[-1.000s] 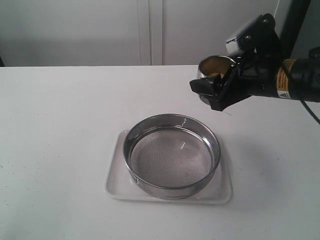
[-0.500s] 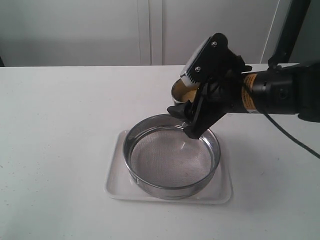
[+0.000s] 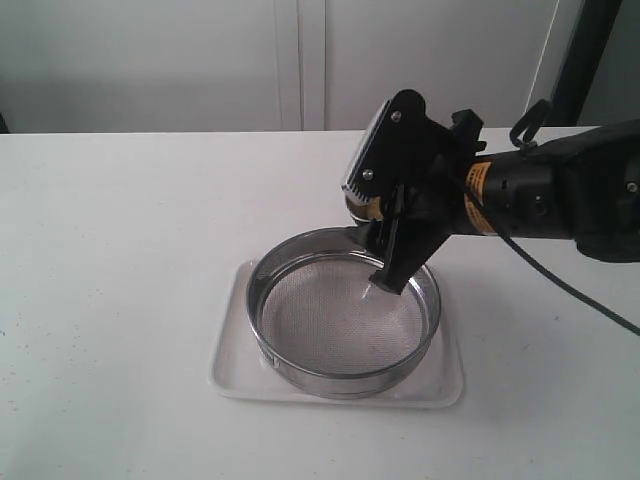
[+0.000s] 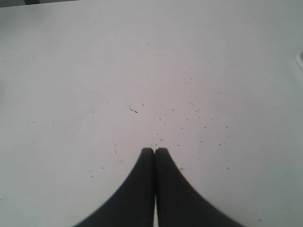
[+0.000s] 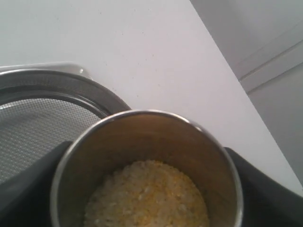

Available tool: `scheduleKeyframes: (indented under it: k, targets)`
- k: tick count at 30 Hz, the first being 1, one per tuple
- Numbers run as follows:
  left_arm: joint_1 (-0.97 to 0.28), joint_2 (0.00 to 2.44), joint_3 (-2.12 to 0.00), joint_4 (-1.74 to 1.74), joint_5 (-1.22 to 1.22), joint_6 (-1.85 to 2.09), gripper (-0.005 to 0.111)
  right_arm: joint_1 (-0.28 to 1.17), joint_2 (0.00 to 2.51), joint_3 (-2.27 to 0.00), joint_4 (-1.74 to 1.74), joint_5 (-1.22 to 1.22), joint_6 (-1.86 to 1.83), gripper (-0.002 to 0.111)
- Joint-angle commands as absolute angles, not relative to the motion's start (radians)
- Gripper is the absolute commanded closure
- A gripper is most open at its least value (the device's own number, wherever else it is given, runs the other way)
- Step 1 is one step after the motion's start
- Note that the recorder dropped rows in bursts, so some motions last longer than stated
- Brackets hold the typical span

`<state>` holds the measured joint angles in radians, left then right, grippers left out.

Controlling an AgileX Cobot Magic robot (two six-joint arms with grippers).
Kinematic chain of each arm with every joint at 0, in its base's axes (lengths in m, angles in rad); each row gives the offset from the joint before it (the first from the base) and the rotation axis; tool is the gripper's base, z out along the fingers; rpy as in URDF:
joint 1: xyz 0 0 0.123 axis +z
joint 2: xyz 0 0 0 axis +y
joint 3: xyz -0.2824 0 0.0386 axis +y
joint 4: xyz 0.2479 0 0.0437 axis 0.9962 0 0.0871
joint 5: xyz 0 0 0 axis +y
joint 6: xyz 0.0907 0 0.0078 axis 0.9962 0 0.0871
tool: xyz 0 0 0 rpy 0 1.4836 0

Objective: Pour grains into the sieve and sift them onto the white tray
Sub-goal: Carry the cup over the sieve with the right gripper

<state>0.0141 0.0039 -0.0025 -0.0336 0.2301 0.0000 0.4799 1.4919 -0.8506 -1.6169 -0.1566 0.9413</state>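
Where the grains point(image 5: 149, 194) lie: in the bottom of the cup point(image 5: 142, 137), a pale yellow and whitish heap seen only from the right wrist; single grains are too small to tell apart.
Cup: steel, clamped between the fingers of the right gripper point(image 3: 385, 250); in the exterior view it is almost wholly hidden behind that gripper and its wrist camera, so its tilt is hard to judge there.
Right gripper: closed on the cup from both sides, above the rim of the sieve point(image 3: 330, 320) at about 1 o'clock; its dark fingers are cut off by the edges of the right wrist view.
Sieve: upright on the tray point(image 3: 235, 375), at about 6 o'clock from the middle of the exterior view; its rim from 12 to 2 o'clock is covered by the right gripper. Whether any grains lie on the mesh cannot be told.
Tray: flat on the table point(image 3: 120, 250); its border shows at 9, 6 and 3 o'clock of the sieve, while its 12 o'clock edge is hidden behind the sieve.
Left gripper point(image 4: 155, 153): fingertips pressed together, holding nothing, over bare table; it lies outside the exterior view, so where it stands relative to the tray cannot be told.
Table by the left gripper: small dark specks point(image 4: 189, 109) scattered ahead of the fingertips, too small to identify.
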Motion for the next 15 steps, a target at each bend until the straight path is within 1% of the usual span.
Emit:
scheduleKeyframes:
  k: [1,9,15]
  targets:
    - [0.008,0.000,0.000,-0.039,0.226,0.000,0.107,0.482,1.504,-0.849,-1.637,-0.102,0.939,0.108]
    - [0.008,0.000,0.000,-0.039,0.226,0.000,0.107,0.486,1.571,-0.851,-1.639,-0.095,0.899,0.108]
    - [0.008,0.000,0.000,-0.039,0.226,0.000,0.107,0.540,1.602,-0.868,-1.659,0.000,0.804,0.108]
